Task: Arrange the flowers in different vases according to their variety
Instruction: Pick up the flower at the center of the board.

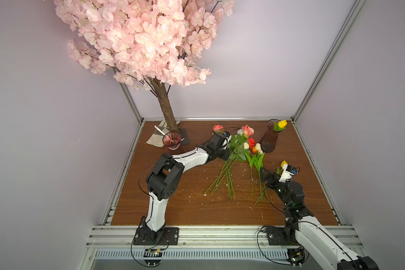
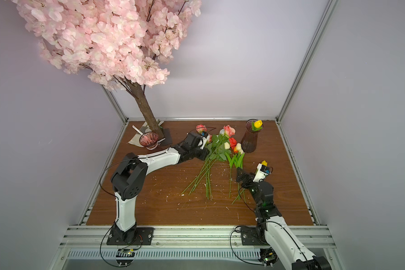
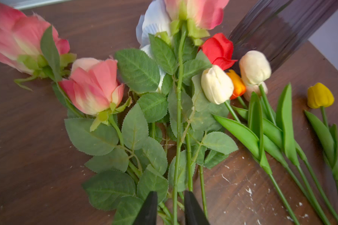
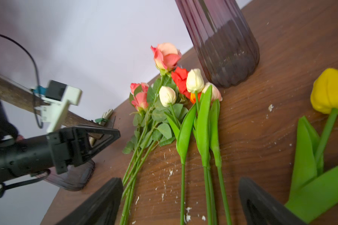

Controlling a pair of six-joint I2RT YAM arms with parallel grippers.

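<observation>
The left hand straddles a rose stem among its lower leaves, jaws narrowed but not visibly pinching, likely for a clean lift. The right hand gapes empty beside the tulips. The flowers lie mid-desk. The far-right vase holds a yellow tulip, so roses suit the far-left vase.
</observation>
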